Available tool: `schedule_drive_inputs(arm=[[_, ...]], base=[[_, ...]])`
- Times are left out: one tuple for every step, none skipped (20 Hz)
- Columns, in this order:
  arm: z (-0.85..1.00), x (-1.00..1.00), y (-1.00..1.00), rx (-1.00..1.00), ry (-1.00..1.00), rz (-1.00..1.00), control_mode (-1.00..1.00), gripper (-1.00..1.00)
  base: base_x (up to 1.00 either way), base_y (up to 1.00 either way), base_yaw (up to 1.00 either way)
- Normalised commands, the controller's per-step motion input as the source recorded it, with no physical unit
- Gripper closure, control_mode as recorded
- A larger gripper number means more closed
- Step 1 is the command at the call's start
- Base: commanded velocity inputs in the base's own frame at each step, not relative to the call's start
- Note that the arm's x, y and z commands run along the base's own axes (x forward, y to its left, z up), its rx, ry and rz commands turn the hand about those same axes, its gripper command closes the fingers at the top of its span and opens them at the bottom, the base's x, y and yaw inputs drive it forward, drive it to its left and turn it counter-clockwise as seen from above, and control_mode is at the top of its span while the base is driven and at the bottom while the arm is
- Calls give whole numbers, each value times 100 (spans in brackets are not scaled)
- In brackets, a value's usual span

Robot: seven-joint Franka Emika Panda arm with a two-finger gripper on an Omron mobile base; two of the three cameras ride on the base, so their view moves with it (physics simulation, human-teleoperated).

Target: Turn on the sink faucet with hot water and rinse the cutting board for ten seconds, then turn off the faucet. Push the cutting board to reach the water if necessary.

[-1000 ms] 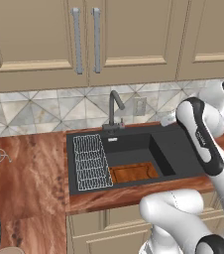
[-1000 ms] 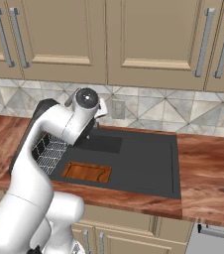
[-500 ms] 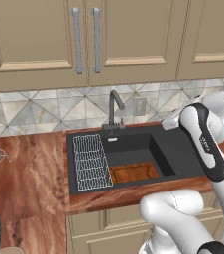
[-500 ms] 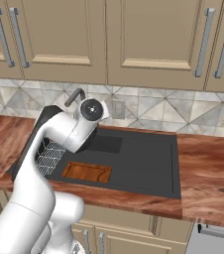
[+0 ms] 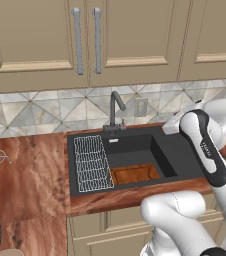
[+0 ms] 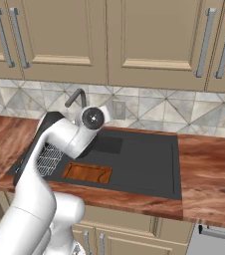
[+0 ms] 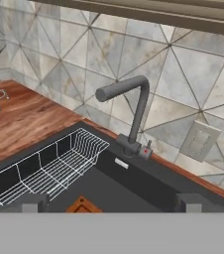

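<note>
Sink faucet: slim dark grey metal faucet with tall neck bent forward at the top (image 5: 115,109) (image 6: 75,98) (image 7: 132,108); stands at the back rim of the basin, upper centre of the left base view, centre of the hand view. A small lever with a red mark sits at its base (image 7: 146,149).

Sink: large rectangular matte black basin with flat black rim (image 5: 177,152) (image 6: 149,164) (image 7: 148,186); set into the surface, centre of both base views.

Cutting board: small rectangular reddish-brown wooden board with lighter orange rim (image 5: 135,174) (image 6: 87,173) (image 7: 83,205); lies flat on the basin floor at the front, just beside the rack, apart from the faucet. One corner shows at the bottom centre of the hand view.

Rack: white wire grid rack (image 5: 91,163) (image 6: 49,158) (image 7: 49,168); sits in the left part of the basin in the left base view, lower left of the hand view.

Surface: reddish-brown wood-grain countertop (image 5: 27,175) (image 6: 209,169) (image 7: 22,121); surrounds the sink.

Backsplash: grey and beige triangle-patterned tile wall (image 5: 45,111) (image 6: 184,113) (image 7: 193,64); carries a pale wall outlet (image 5: 142,107) (image 6: 118,109) (image 7: 198,142) beside the faucet.

Cabinets: beige panelled doors with metal bar handles (image 5: 135,35) (image 6: 149,35); across the top of both base views.

Gripper: two dark finger tips (image 7: 111,202) at the bottom of the hand view, set wide apart, nothing between them; raised over the basin, facing the faucet, clear of it.
</note>
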Motion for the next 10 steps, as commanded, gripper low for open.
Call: schedule_drive_inputs(arm=[[-28,7,0,1,-9,0,-100,-100],[-29,11,0,0,-9,0,-100,-100],[-29,14,0,1,-9,0,-100,-100],[-29,15,0,2,-9,0,-100,-100],[-30,16,0,2,-7,0,-100,-100],[-29,19,0,3,-5,0,-100,-100],[-28,28,0,3,-4,0,-100,-100],[-27,29,0,4,-3,0,-100,-100],[-25,29,0,4,-2,0,-100,-100],[-24,28,0,3,-2,0,-100,-100]], base=[[0,0,0],[0,0,0],[0,0,0],[0,0,0],[0,0,0],[0,0,0],[0,0,0],[0,0,0],[0,0,0],[0,0,0]])
